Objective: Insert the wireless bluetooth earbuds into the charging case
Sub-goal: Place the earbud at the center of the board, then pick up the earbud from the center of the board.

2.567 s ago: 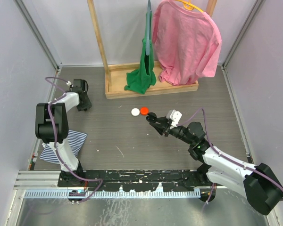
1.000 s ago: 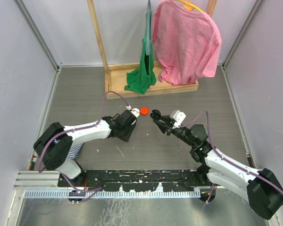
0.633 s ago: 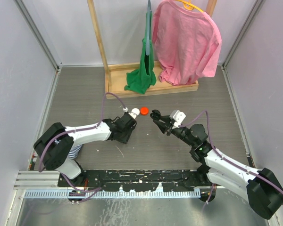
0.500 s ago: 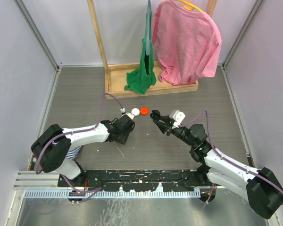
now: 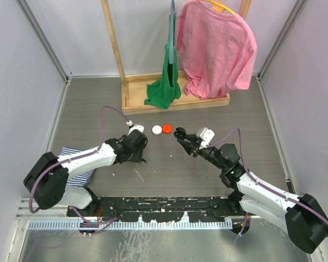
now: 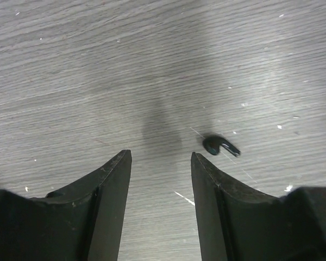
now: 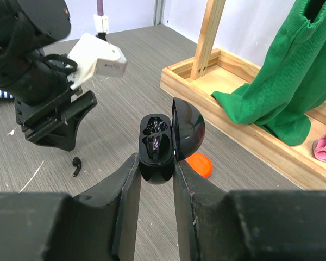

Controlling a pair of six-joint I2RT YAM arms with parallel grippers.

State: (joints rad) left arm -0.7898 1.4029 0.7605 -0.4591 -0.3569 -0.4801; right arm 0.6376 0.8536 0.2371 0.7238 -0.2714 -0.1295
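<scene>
Left end effector (image 6: 160, 157) (jaws apart) should centre on the earbud (image 6: 220, 145). Right end effector (image 7: 155, 163) clamps the charging case (image 7: 157, 142).

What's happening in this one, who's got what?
The right gripper is clamped on the black charging case, its lid flipped open. The left gripper hangs low over the table, jaws apart and empty. One black earbud lies loose on the table close beside that gripper, not yet in the case.
</scene>
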